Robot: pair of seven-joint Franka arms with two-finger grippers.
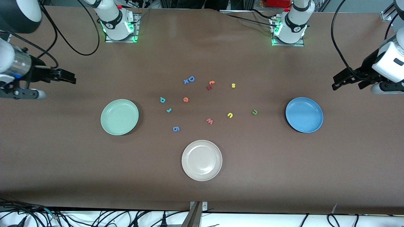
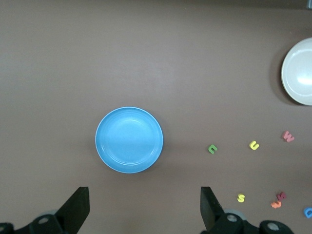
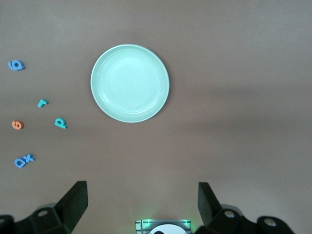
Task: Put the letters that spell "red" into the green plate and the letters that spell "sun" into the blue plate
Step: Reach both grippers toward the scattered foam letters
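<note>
Evidently nothing has been sorted yet: the green plate point(image 1: 119, 117) toward the right arm's end of the table and the blue plate point(image 1: 304, 114) toward the left arm's end both lie bare, and every foam letter sits loose on the brown table point(image 1: 202, 195) between them; the step in hand, as I judge it, is the very first reach

The right gripper point(image 1: 68, 77) hangs in the air at its own end of the table, above bare tabletop, its jaws spread wide and holding nothing; the left gripper point(image 1: 342, 80) hangs likewise at its end, jaws wide and empty, the blue plate lying in its wrist view between the fingers point(image 2: 75, 207)

For "red", the teal d point(image 1: 162, 100), the teal r point(image 1: 169, 110) and the orange e point(image 1: 185, 99) lie close together, nearer the green plate than the blue one; for "sun", the yellow s point(image 1: 233, 85), the yellow u shape point(image 1: 230, 115) and the dark green u shape point(image 1: 254, 112) lie on the blue plate's side of the scatter, the green one closest to that plate

Decoys sit among them: a blue D point(image 1: 191, 78) touching a small blue x, an orange t point(image 1: 211, 83) touching a dark red piece, a pink w point(image 1: 209, 121), a blue 9 point(image 1: 176, 128), and a beige plate point(image 1: 201, 160) nearest the front camera

The next move probably calls for either arm to descend over the letter nearest its plate; the pieces are tiny and flat, so the fingertips must come right down to the tabletop and straddle one letter alone, well apart from its neighbours
</note>
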